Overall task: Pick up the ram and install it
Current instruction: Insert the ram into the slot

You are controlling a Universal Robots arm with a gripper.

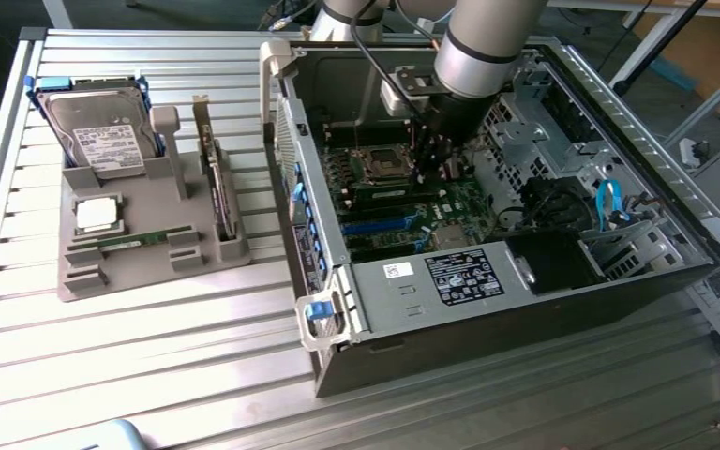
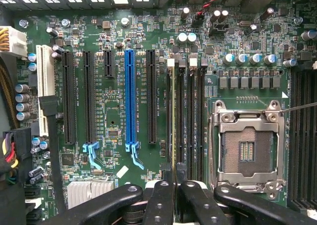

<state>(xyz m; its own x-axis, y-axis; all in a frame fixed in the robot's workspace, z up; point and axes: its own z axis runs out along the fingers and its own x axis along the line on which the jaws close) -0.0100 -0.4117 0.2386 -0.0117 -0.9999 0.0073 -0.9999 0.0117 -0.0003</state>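
On the ribbed silver metal table sit 2 big things: 1 flat grey plastic tray and 1 open black and grey computer box.

The tray holds 4 parts. 1 silver hard drive with a white label leans at the back. 1 square silver chip lies flat. 1 wide green card with a metal end stands up on its edge. 1 long thin green ram stick stands on its long edge in a groove near the front, well apart from the arm.

Inside the box lies 1 green board. It has 1 long blue slot, 1 white slot and 1 square metal chip socket. 4 thin black slots run side by side between the blue slot and the socket.

The black gripper hangs low in the box, over the thin slots. Its fingers are pressed together. I cannot tell if they pinch anything.

1 blue cable curls by the far wall.
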